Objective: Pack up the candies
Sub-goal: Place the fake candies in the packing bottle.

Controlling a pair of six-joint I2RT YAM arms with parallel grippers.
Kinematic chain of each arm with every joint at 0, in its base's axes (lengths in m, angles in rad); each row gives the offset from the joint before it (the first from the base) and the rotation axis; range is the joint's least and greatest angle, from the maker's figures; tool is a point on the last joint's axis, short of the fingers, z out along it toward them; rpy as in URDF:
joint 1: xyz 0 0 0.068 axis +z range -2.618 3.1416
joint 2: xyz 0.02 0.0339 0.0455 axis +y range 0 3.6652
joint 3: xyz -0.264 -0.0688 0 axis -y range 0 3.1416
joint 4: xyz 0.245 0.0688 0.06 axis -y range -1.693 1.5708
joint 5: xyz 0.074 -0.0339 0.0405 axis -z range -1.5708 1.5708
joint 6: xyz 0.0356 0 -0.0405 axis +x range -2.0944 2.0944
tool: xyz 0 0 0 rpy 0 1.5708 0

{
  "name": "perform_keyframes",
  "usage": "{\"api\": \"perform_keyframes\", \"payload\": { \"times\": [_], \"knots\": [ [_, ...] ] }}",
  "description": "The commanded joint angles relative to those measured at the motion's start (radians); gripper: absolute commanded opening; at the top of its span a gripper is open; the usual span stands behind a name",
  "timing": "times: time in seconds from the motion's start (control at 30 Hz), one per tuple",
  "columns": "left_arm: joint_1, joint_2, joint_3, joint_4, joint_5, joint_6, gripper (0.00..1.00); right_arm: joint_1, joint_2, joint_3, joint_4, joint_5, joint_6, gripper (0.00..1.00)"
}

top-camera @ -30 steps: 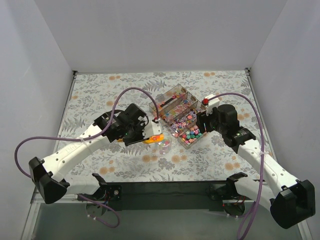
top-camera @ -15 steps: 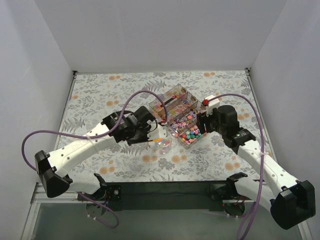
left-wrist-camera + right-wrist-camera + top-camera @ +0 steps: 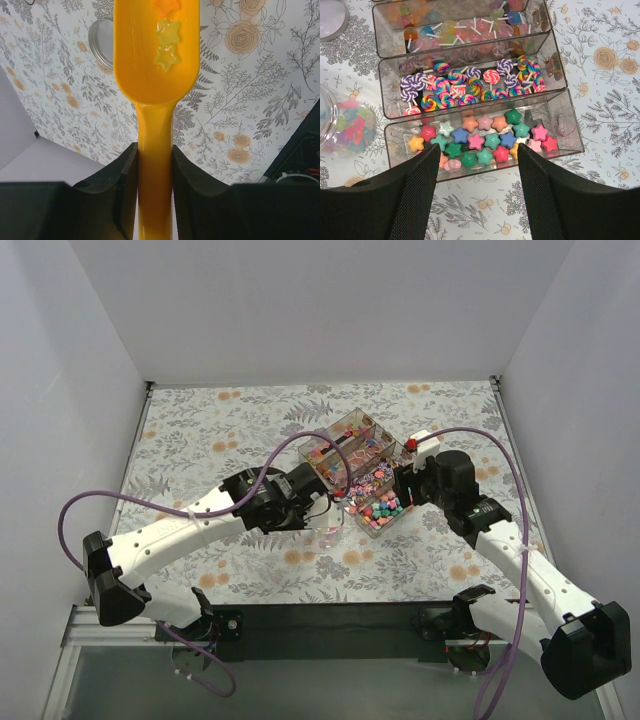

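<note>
Left gripper (image 3: 155, 165): clamped on the handle of the orange scoop (image 3: 155, 60), with one black finger (image 3: 125, 190) pressed against each side of it.
Scoop: held out ahead of the left wrist above the flower-print worktop (image 3: 260, 75), with the bowl facing up.
Scoop load: three star candies (image 3: 169, 32) lie in a row in the bowl, one orange and two yellow-green.
Right gripper (image 3: 477, 170): the jaws stand wide apart with nothing between them. Its fingers (image 3: 415, 200) hang at the near right side of the box, and whether they touch it cannot be told.
Box (image 3: 570, 135): clear, with four long compartments. It sits at a slant near the middle of the worktop, a little nearer the right edge than the left.
Star candies in the box (image 3: 485, 140): they fill the compartment closest to the right gripper, in pink, orange, blue, green, red and yellow.
Lollipops (image 3: 470, 82): swirled ones lie in the compartment next to the star candies. The next compartment beyond holds more sweets on sticks, blurred through its wall.
Jar (image 3: 337, 125): clear, standing on the worktop just beside the box on the left arm's side, with coloured candies inside.
Lid (image 3: 330, 17): round and grey, lying flat on the worktop beyond the jar and apart from it. In the left wrist view the scoop bowl partly covers it.
</note>
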Motion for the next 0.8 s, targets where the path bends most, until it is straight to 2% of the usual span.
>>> {"api": "perform_keyframes", "payload": {
  "times": [0.0, 0.77],
  "knots": [
    [-0.019, 0.010, 0.041, -0.037, -0.065, 0.004, 0.00, 0.005, -0.023, -0.010, 0.044, 0.008, 0.006, 0.70],
    [-0.094, 0.052, 0.063, -0.077, -0.168, -0.005, 0.00, 0.005, -0.025, -0.015, 0.047, 0.008, 0.004, 0.70]
  ]
}}
